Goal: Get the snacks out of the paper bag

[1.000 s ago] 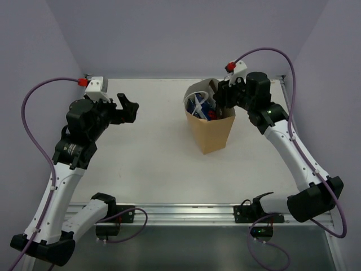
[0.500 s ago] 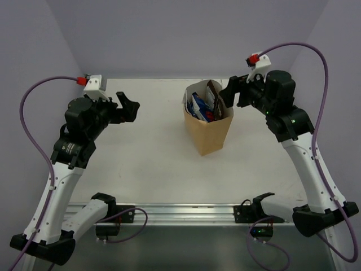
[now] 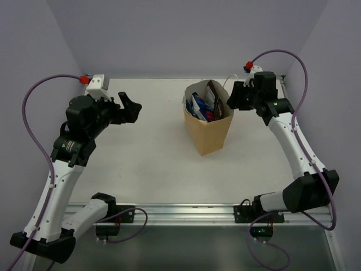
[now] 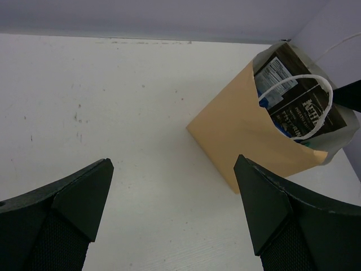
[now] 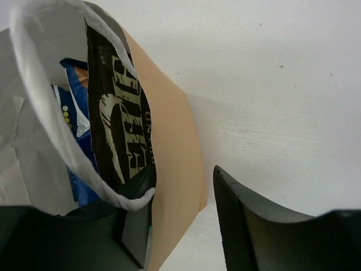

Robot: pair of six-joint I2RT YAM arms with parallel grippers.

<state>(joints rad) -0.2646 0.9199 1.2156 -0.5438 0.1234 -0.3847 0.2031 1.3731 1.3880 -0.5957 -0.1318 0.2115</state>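
The tan paper bag (image 3: 210,132) stands upright at the table's back middle, mouth open. A dark brown chip bag (image 3: 215,95) and blue packets (image 3: 198,106) stick up inside it. The purple packet is hidden. My right gripper (image 3: 232,97) is open at the bag's right rim. In the right wrist view (image 5: 177,180) one finger is inside next to the chip bag (image 5: 118,130) and one finger (image 5: 254,226) is outside, with the tan wall (image 5: 172,147) between them. My left gripper (image 3: 128,108) is open and empty, well left of the bag (image 4: 248,135).
A white string handle (image 5: 62,141) loops over the bag's mouth near my right gripper's inner finger; the other handle (image 4: 316,84) shows in the left wrist view. Lilac walls close the table (image 3: 152,152) at the back and sides.
My right gripper drew back from over the bag's mouth, rose, then came down at the bag's right rim. The left arm has barely moved.
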